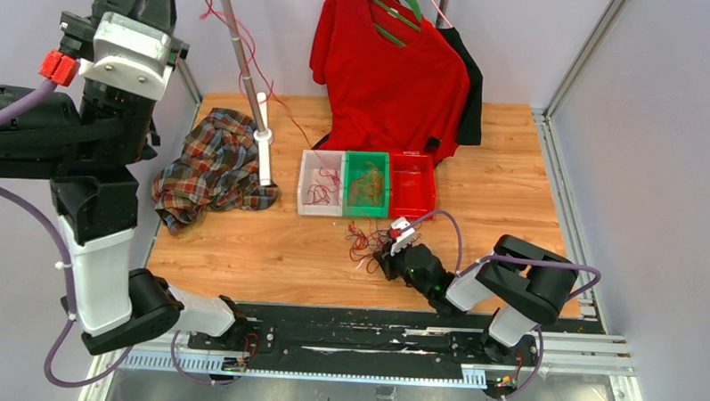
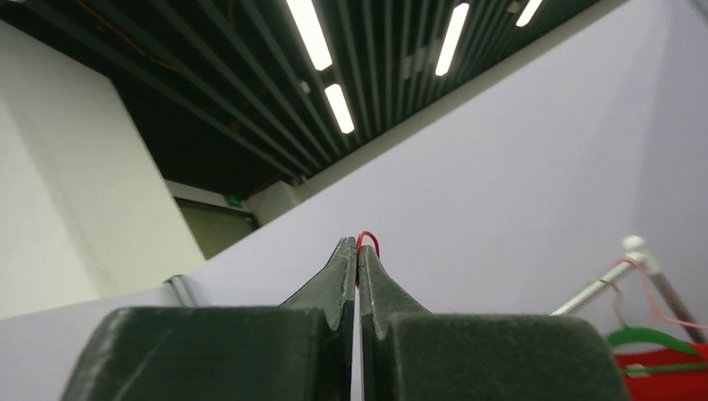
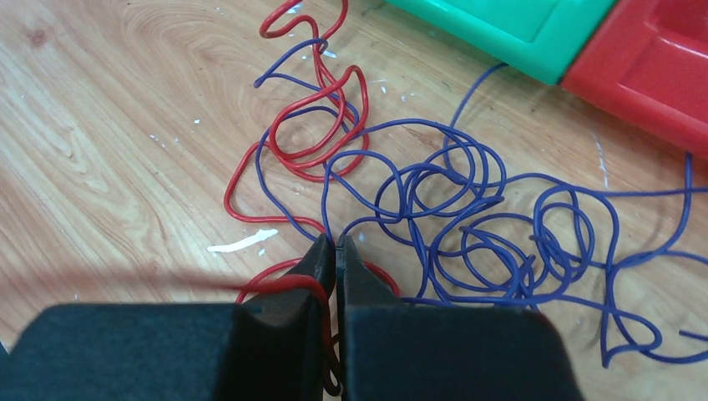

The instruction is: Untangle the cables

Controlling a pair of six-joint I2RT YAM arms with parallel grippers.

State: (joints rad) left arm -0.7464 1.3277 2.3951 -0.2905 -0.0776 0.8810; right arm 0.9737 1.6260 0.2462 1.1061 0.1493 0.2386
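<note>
On the wooden table [image 1: 269, 251], just in front of the white bin [image 1: 320, 211], green bin [image 1: 366, 213] and red bin [image 1: 411, 189], lies the tangle: a red cable [image 3: 311, 142] looped through a denser knot of blue cable [image 3: 467, 219]. The right gripper [image 3: 336, 246] sits low at the knot's near edge. Its jaws are together, and a red strand runs across one finger into the gap, so it appears clamped on the red cable. The left gripper [image 2: 358, 251] is raised high over the table's left side, jaws pinched on a small red loop. A thin red line slants down from there past the pole [image 1: 249, 72] towards the bins.

The step in hand looks like drawing red clear of blue. To do it well, the right arm should serve as an anchor while the left pulls slowly, away from the blue coils. If the blue lifts with it, slacken and re-grip nearer the crossing. The thin wire could slip from the pads or catch on the pole.
</note>
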